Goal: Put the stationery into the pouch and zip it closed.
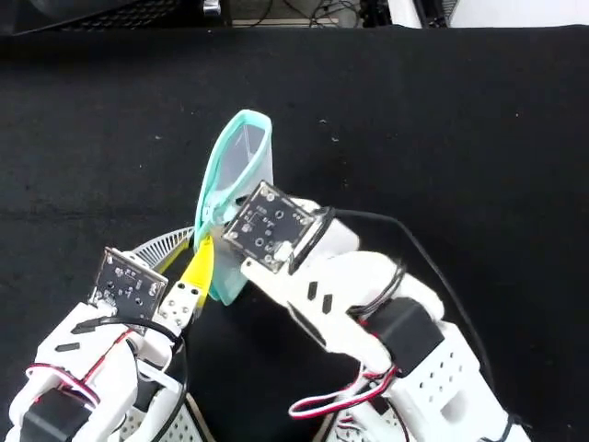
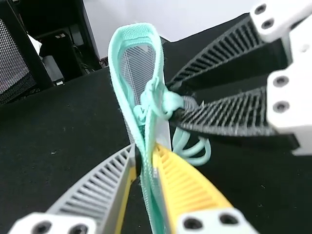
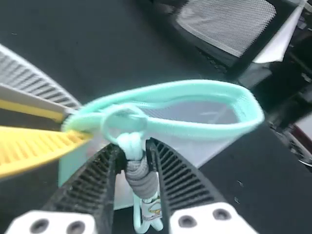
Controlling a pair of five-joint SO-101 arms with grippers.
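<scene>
pouch (image 1: 241,161) of mint-green fabric with see-through mesh sides stands on its edge near the middle of the black cloth table (image 1: 442,120), held between the two arms. whether its lower edge touches the cloth, i cannot tell.

on the left, the left gripper (image 1: 198,247) comes in from the near left corner of the table. its grey ribbed finger (image 2: 97,187) and its yellow ribbed finger (image 2: 187,190) are clenched on the near end of the pouch, one on each side of the mint-green rim. the fabric is pressed flat between them.

in the middle, the pouch rises out of this grip. beyond the grip its two rim bands part into a long narrow oval, so the mouth is open along most of its length. what lies inside i cannot tell through the mesh.

just to the right of the left gripper, a mint-green pull cord (image 2: 192,146) with a short grey sleeve (image 3: 139,170) is tied to the rim of the pouch in a knot. the right gripper (image 3: 131,146), with two black ribbed fingers (image 3: 92,180), is squeezed tight on this cord just below the knot, and the loop of the cord comes out behind the fingers. in the high view the right arm (image 1: 368,313) reaches in from the near right side, and its wrist board covers part of the right side of the pouch.

the two grippers are just beside each other. beyond the table, in the right wrist view, stands a black mesh chair back (image 3: 229,22).
</scene>
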